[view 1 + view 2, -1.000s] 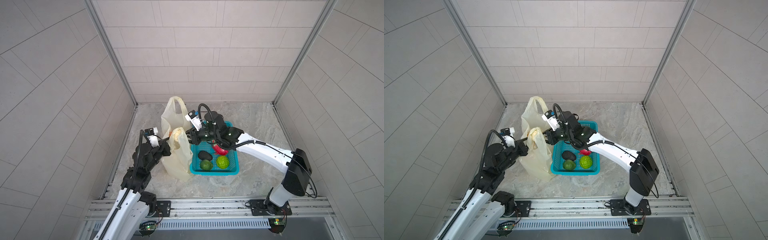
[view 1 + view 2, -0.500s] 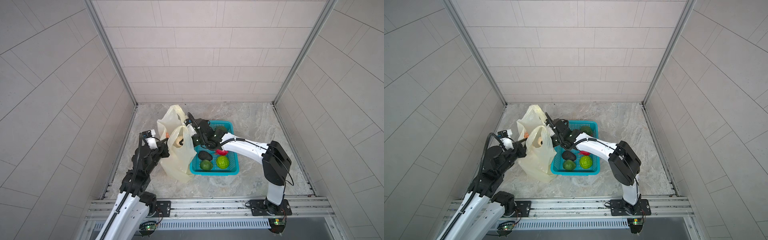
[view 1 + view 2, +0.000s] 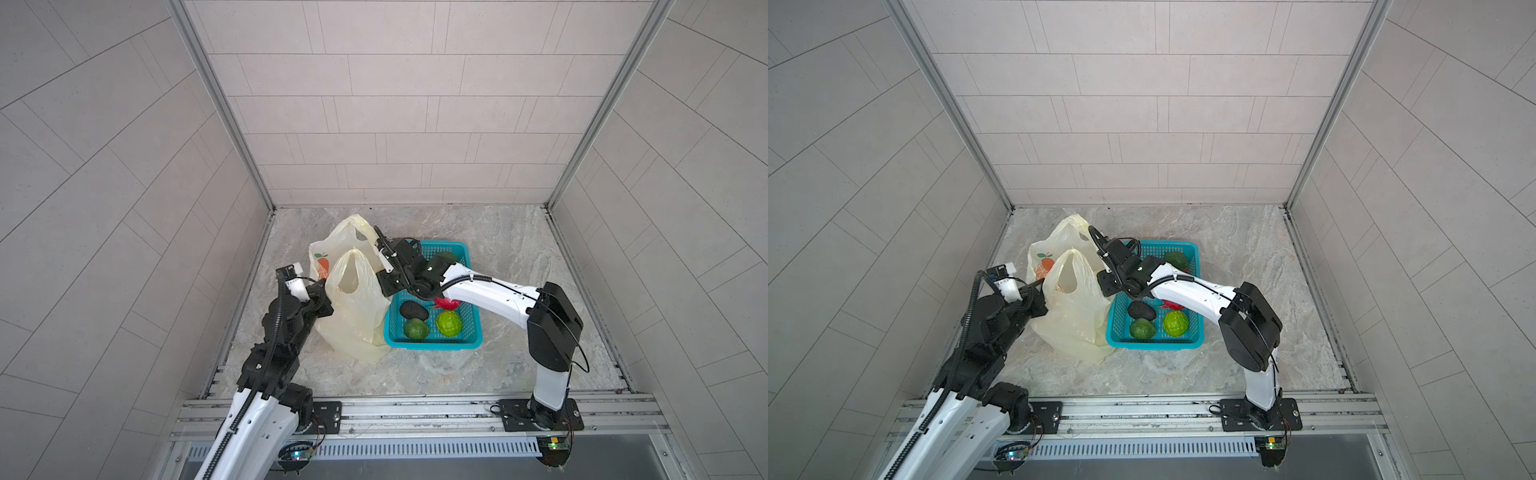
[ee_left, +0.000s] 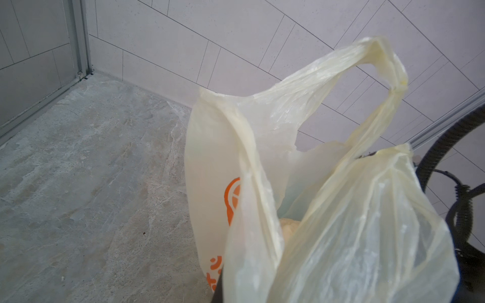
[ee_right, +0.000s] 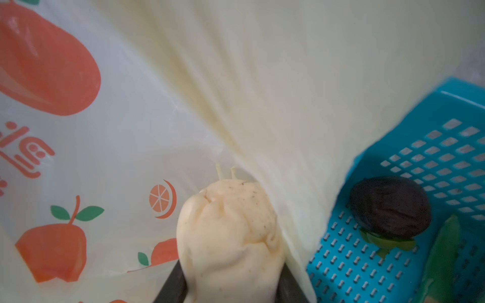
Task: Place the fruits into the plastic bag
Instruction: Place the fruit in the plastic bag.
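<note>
Right wrist view: my right fingers [image 5: 172, 287] stand apart either side of a pale speckled lump [image 5: 228, 236] against the plastic bag [image 5: 262, 78]; whether they press it I cannot tell. Left fingers [image 3: 1036, 284], together, clamp the bag's side. Bag stands upright on the desk [image 3: 519, 249], handles up, touching the teal basket [image 3: 432, 343]. Blackish oval fruit [image 3: 413, 310] lies in the basket, long axis across it.

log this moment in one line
left tool: shut on plastic bag | right tool: pale lump between jaws, inside bag | teal basket: fruits inside
</note>
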`<move>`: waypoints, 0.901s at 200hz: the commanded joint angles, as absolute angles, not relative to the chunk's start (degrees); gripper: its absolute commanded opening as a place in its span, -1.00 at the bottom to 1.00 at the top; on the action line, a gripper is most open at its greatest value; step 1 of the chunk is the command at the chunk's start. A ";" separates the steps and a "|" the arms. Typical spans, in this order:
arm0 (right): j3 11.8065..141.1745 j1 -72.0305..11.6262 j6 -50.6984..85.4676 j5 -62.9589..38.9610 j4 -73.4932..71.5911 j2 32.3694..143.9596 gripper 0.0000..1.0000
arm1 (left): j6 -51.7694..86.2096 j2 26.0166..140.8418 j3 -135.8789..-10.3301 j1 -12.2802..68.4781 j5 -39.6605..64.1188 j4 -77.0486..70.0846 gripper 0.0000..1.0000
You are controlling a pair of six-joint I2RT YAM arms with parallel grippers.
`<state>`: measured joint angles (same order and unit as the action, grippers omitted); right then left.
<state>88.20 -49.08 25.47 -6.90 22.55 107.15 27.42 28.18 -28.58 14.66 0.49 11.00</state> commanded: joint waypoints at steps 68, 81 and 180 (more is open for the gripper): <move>85.96 -48.87 24.80 -6.25 24.68 103.90 0.45 | 20.68 32.40 -32.02 14.78 3.41 11.50 -1.00; 85.37 -48.88 24.23 -7.93 23.66 102.75 0.51 | 19.12 33.16 -32.64 14.89 4.16 11.94 -1.00; 81.40 -48.78 24.74 -15.24 13.03 95.82 0.51 | 17.02 34.89 -32.70 15.12 7.13 12.05 -1.00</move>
